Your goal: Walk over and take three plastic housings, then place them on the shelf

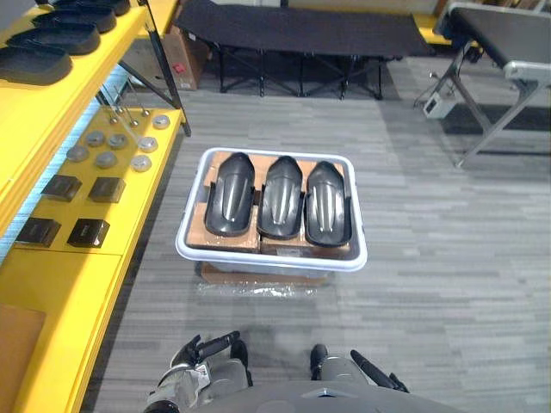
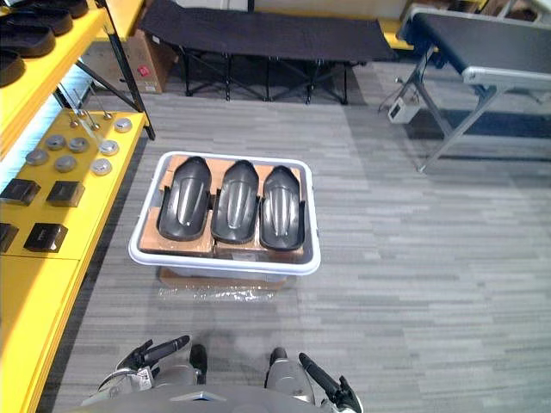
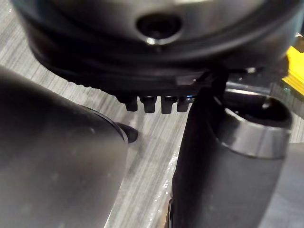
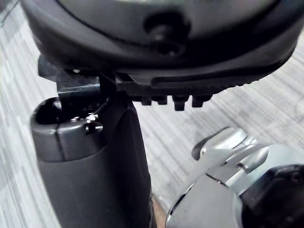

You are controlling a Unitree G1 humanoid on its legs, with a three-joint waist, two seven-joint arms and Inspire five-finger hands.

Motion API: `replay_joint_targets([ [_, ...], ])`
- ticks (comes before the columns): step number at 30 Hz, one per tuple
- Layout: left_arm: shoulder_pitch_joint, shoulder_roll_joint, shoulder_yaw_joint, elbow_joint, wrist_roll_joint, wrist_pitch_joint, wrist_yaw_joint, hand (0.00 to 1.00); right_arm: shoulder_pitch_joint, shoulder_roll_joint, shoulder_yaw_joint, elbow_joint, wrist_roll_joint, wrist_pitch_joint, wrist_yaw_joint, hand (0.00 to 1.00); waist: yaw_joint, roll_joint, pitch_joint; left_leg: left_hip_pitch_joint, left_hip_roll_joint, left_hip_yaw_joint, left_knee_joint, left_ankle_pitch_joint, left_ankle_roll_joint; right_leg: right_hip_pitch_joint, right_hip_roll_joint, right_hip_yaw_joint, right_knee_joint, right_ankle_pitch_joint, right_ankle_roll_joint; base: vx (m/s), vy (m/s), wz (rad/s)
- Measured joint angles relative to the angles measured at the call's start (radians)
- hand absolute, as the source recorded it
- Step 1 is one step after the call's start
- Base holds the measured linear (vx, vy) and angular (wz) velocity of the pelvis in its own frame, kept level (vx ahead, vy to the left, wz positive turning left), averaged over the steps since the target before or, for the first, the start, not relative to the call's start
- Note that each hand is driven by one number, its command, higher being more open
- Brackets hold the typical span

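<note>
Three dark glossy plastic housings, left [image 1: 230, 194], middle [image 1: 281, 198] and right [image 1: 327, 203], lie side by side on cardboard inside a white bin [image 1: 271, 260]. The bin stands on the floor straight ahead. Both hands hang low and well short of the bin. My left hand [image 1: 211, 347] has straight fingers and holds nothing. My right hand [image 1: 372, 370] is likewise open and empty. The wrist views look along the left hand [image 3: 142, 42] and the right hand [image 4: 152, 42] at bare grey floor.
A yellow shelf [image 1: 69, 292] runs along the left, carrying metal discs [image 1: 108, 142] and small black boxes [image 1: 84, 232]. Its upper level [image 1: 52, 103] holds more dark housings [image 1: 34, 62]. A black folding cot [image 1: 301, 30] stands behind the bin, and a metal-legged conveyor [image 1: 508, 43] at far right.
</note>
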Motion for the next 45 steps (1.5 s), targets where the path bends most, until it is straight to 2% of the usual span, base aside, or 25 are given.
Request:
replay_joint_targets([
  [2, 0.0, -0.006, 0.004, -0.001, -0.006, -0.003, 0.002, 1.0, -0.001, -0.005, 0.019, -0.01, -0.001, -0.009, -0.007, 1.0, 0.001, 0.007, 0.015, 0.018, 0.007, 0.026, -0.061, 0.042, -0.012, -0.014, 0.015, 0.024, -0.024, 0.016, 0.002, -0.08, -0.04, -0.27],
  [6, -0.006, -0.004, 0.009, -0.01, -0.008, -0.008, -0.008, 1.0, 0.024, 0.008, 0.053, -0.085, -0.002, -0.056, -0.024, 1.0, 0.002, -0.009, 0.038, 0.034, 0.02, 0.047, -0.134, 0.08, -0.016, -0.025, 0.035, 0.04, -0.067, 0.029, 0.008, -0.05, -0.031, -0.22],
  [9, -0.028, 0.003, 0.008, -0.021, -0.002, -0.014, -0.009, 1.0, 0.041, 0.035, 0.102, -0.258, -0.044, -0.099, -0.073, 1.0, 0.003, -0.029, 0.077, 0.03, 0.02, 0.054, -0.16, 0.093, -0.016, -0.038, 0.037, 0.051, -0.086, 0.032, 0.013, -0.02, 0.006, -0.12],
  [11, -0.025, 0.005, 0.006, -0.049, 0.006, -0.017, -0.007, 1.0, 0.068, 0.038, 0.142, -0.398, -0.044, -0.105, -0.099, 1.0, 0.004, -0.036, 0.092, 0.029, 0.013, 0.063, -0.169, 0.095, -0.013, -0.046, 0.031, 0.059, -0.086, 0.036, 0.018, 0.03, 0.035, -0.07],
  [14, -0.023, 0.005, -0.004, -0.09, 0.006, -0.021, -0.005, 1.0, 0.076, 0.037, 0.168, -0.632, -0.044, -0.101, -0.124, 1.0, 0.004, -0.04, 0.107, 0.025, -0.002, 0.064, -0.165, 0.09, -0.007, -0.048, 0.019, 0.068, -0.084, 0.046, 0.03, 0.08, 0.041, 0.04],
  [17, -0.018, 0.007, -0.014, -0.117, 0.006, -0.023, -0.004, 1.0, 0.075, 0.036, 0.17, -0.804, -0.042, -0.096, -0.121, 1.0, 0.009, -0.043, 0.112, 0.006, -0.011, 0.062, -0.124, 0.072, 0.007, -0.046, 0.014, 0.072, -0.083, 0.053, 0.02, 0.15, 0.025, 0.06],
  [23, -0.017, 0.019, -0.014, -0.139, 0.035, -0.05, -0.019, 1.0, 0.078, 0.006, 0.167, -1.111, -0.028, -0.006, -0.07, 1.0, 0.004, -0.048, 0.158, -0.008, -0.013, 0.071, -0.029, -0.001, 0.016, -0.024, 0.003, 0.082, -0.083, 0.055, 0.021, 0.12, 0.026, -0.06],
  [26, -0.017, 0.028, -0.013, -0.151, 0.035, -0.066, -0.029, 1.0, 0.061, -0.029, 0.154, -1.181, -0.021, 0.031, -0.062, 1.0, 0.004, -0.059, 0.178, -0.009, -0.013, 0.074, 0.0, -0.027, 0.02, -0.015, 0.0, 0.082, -0.083, 0.057, 0.024, 0.04, 0.035, -0.05],
  [27, -0.017, 0.029, -0.011, -0.152, 0.034, -0.07, -0.031, 1.0, 0.052, -0.035, 0.147, -1.188, -0.021, 0.039, -0.063, 1.0, 0.004, -0.062, 0.186, -0.01, -0.013, 0.072, 0.009, -0.033, 0.021, -0.011, -0.001, 0.082, -0.083, 0.058, 0.025, 0.01, 0.044, 0.04],
  [29, -0.017, 0.033, -0.002, -0.16, 0.034, -0.082, -0.037, 1.0, -0.006, -0.077, 0.122, -1.19, -0.021, 0.09, -0.074, 1.0, 0.004, -0.068, 0.201, -0.036, -0.016, 0.065, 0.05, -0.054, 0.03, -0.015, -0.007, 0.08, -0.083, 0.062, 0.031, -0.01, 0.062, 0.07],
  [33, -0.019, 0.033, -0.002, -0.172, 0.03, -0.089, -0.036, 1.0, -0.146, -0.177, 0.108, -1.144, -0.021, 0.168, -0.116, 1.0, 0.005, -0.054, 0.237, -0.094, -0.02, 0.042, 0.134, -0.088, 0.043, -0.024, -0.015, 0.071, -0.08, 0.067, 0.039, -0.05, 0.058, 0.15],
  [34, -0.024, 0.035, -0.001, -0.183, 0.026, -0.088, -0.033, 1.0, -0.231, -0.223, 0.107, -1.072, -0.022, 0.198, -0.133, 1.0, 0.007, -0.044, 0.256, -0.113, -0.02, 0.032, 0.168, -0.097, 0.047, -0.031, -0.016, 0.067, -0.066, 0.067, 0.039, -0.07, 0.044, 0.17],
  [36, -0.025, 0.035, -0.002, -0.2, 0.026, -0.088, -0.031, 1.0, -0.3, -0.264, 0.107, -1.011, -0.022, 0.218, -0.147, 1.0, 0.009, -0.031, 0.277, -0.128, -0.02, 0.021, 0.192, -0.104, 0.051, -0.035, -0.017, 0.059, -0.052, 0.067, 0.039, -0.08, 0.035, 0.18],
  [38, -0.036, 0.031, -0.004, -0.211, 0.026, -0.088, -0.033, 1.0, -0.406, -0.333, 0.107, -0.914, -0.022, 0.246, -0.165, 1.0, 0.012, -0.006, 0.302, -0.168, -0.02, 0.0, 0.235, -0.112, 0.058, -0.056, -0.017, 0.043, -0.029, 0.067, 0.039, -0.12, 0.04, 0.22],
  [41, -0.065, 0.032, -0.014, -0.208, 0.026, -0.086, -0.034, 1.0, -0.543, -0.436, 0.108, -0.757, -0.017, 0.262, -0.162, 1.0, 0.034, 0.022, 0.324, -0.224, -0.022, -0.016, 0.281, -0.116, 0.063, -0.105, -0.02, 0.028, 0.014, 0.061, 0.035, -0.15, 0.03, 0.13],
  [45, -0.089, 0.036, -0.037, -0.202, 0.014, -0.088, -0.034, 1.0, -0.717, -0.569, 0.116, -0.554, 0.022, 0.268, -0.159, 1.0, 0.038, 0.05, 0.337, -0.323, -0.033, -0.051, 0.381, -0.128, 0.073, -0.196, -0.036, 0.012, 0.139, -0.004, 0.044, -0.14, 0.012, 0.21],
])
